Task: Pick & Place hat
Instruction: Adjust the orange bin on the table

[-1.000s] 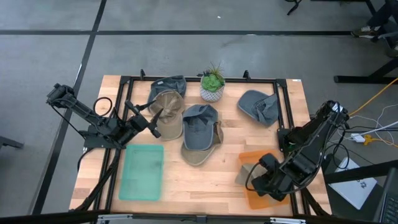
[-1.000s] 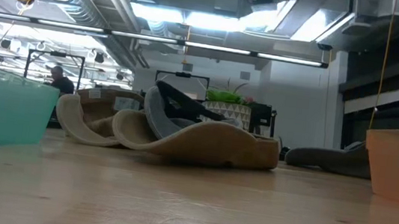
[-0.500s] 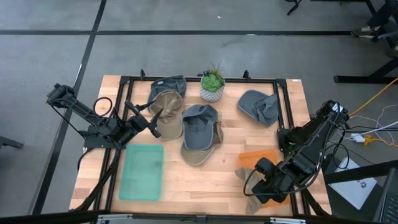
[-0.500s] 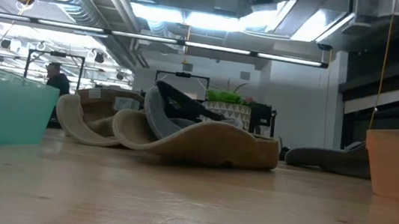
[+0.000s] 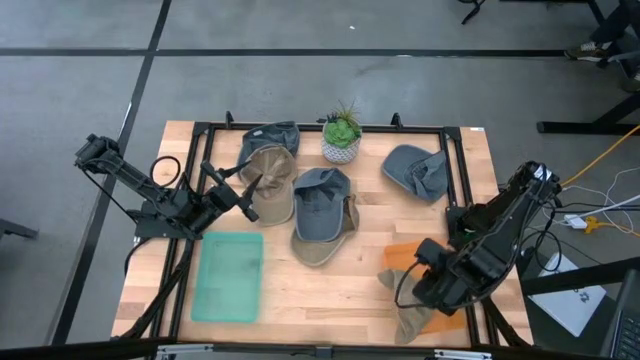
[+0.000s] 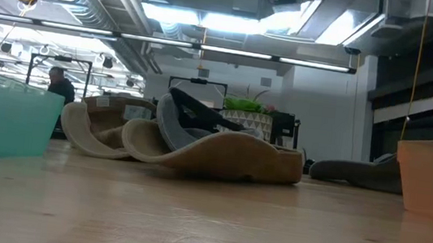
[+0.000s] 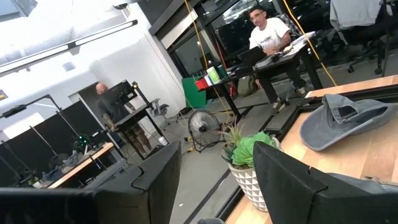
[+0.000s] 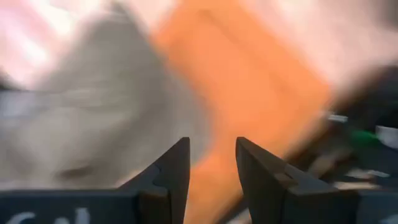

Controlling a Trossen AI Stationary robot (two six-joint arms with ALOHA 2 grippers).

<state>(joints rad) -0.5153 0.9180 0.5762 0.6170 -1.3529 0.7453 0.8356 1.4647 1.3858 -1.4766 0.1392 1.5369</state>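
— Where the orange bin point(image 5: 412, 252) sits by the surface's right edge, is the tan hat point(image 5: 409, 322) in it?
— Draped over its left side. Right gripper point(image 8: 211, 163) apart, let go; left gripper point(image 5: 247, 200) wide, empty.

The right gripper point(image 8: 211, 163) hangs low at the table's front right corner, its arm folded, fingers parted with a gap between them. The left gripper point(image 7: 214, 180) waits at the left side, fingers apart.

Grey floor point(image 5: 300, 90), ceiling strip lights point(image 6: 236, 21)
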